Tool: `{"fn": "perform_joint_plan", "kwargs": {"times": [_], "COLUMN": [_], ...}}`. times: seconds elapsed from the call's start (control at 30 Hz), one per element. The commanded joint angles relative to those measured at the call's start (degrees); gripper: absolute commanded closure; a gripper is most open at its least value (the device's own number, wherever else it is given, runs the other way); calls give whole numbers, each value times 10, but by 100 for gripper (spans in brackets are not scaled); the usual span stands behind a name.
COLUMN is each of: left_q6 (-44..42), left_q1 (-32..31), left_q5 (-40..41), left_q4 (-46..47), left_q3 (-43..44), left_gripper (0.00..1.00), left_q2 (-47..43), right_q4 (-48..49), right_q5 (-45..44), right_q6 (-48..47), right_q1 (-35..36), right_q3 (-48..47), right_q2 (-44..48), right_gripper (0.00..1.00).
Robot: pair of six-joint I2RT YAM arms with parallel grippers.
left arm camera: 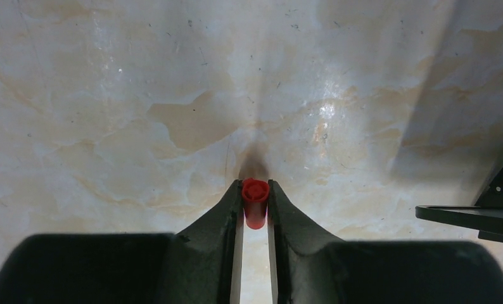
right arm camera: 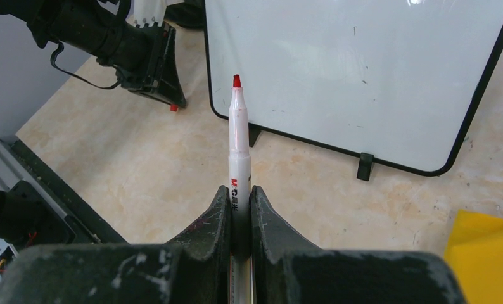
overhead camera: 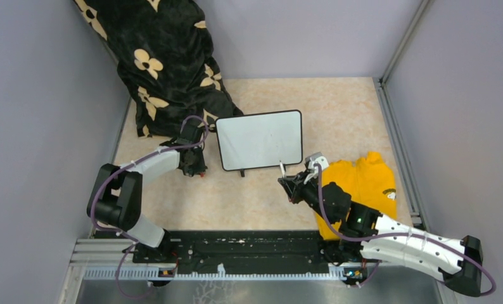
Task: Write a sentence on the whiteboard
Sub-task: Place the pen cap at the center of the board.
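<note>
- Your right gripper (right arm camera: 239,197) is nearest, at about 5 o'clock from the table's middle. It is clenched on a white marker (right arm camera: 239,145), whose bare red tip points to 12 o'clock in the right wrist view.
- The tip sits close to the near edge of the whiteboard (overhead camera: 259,139). You cannot tell from these views whether it touches.
- A yellow cloth (overhead camera: 369,180) lies on the table (overhead camera: 337,107) at 3 o'clock from that gripper, partly under the right arm.
- Your left gripper (left arm camera: 255,193) is at 8 o'clock from the board, just beside its left edge. It points down at the marbled top and pinches a small red cap (left arm camera: 255,204) between its fingers.
- The whiteboard stands mid-table on short black feet with its long side across. Its glossy white face shows only a few small dark specks.
- A black cloth with cream flowers (overhead camera: 166,63) is heaped at 11 o'clock, in the far left corner behind the board.
</note>
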State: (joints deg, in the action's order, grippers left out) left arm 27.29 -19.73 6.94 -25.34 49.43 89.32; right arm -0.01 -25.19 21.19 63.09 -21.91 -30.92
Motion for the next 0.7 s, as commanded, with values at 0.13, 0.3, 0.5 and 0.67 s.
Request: {"fn": "perform_joint_plan", "kwargs": {"times": [0.13, 0.3, 0.5, 0.67], "left_q6": [-8, -9, 13, 15], "left_q1": [3, 3, 3, 3], "left_q5": [-17, -18, 9, 17], "left_q4": [22, 21, 3, -2], "left_q3": [-4, -5, -5, 1], "left_gripper": [71, 70, 62, 50], "left_q2": [13, 13, -28, -156], "right_q4": [1, -14, -20, -48], "right_q5": [1, 0, 4, 21], "right_q6": [6, 7, 10, 5], "right_q1": [-4, -4, -4, -4], "right_q3": [-34, -35, -41, -71], "right_q2": [-7, -6, -8, -17], "right_gripper": [100, 100, 100, 100]}}
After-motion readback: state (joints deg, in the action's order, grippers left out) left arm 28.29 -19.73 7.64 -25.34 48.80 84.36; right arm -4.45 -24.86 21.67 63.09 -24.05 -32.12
